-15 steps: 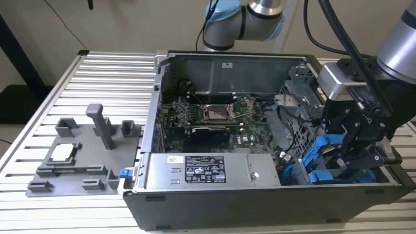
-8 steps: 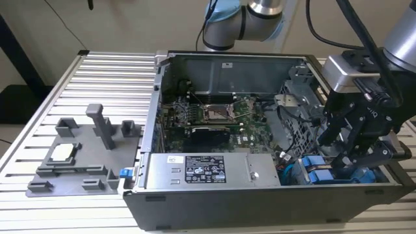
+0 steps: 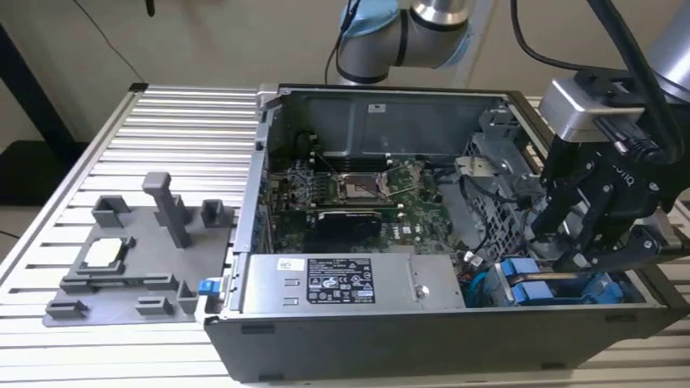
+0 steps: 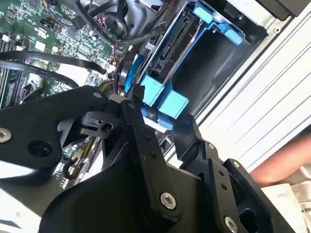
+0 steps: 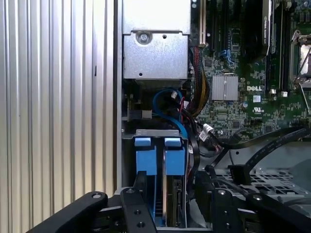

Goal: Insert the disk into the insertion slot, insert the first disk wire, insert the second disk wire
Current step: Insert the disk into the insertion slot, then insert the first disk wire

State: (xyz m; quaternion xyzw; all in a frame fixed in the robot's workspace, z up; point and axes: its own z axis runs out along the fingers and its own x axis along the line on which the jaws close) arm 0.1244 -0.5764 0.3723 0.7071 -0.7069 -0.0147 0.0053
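Note:
Two blue-framed drives stand side by side in the grey drive cage (image 3: 506, 194) of the black case. The disk (image 5: 171, 196) shows its silver edge under a blue carrier tab (image 5: 175, 155) and sits in the insertion slot, next to the similar drive (image 5: 146, 158). My gripper (image 5: 169, 175) hangs just above them, open, with one black finger (image 5: 136, 199) outside each carrier. In the second wrist view the gripper (image 4: 163, 104) straddles both blue tabs (image 4: 172, 104). A blue cable (image 5: 167, 99) loops above the cage. A loose black connector (image 5: 235, 172) lies beside it.
The silver labelled power-supply box (image 3: 345, 283) fills the case's near side at the exterior view's left of the cage. The green motherboard (image 3: 356, 190) lies behind it. A grey fixture (image 3: 129, 250) stands on the ribbed table. A person's arm (image 4: 286, 162) rests outside the case.

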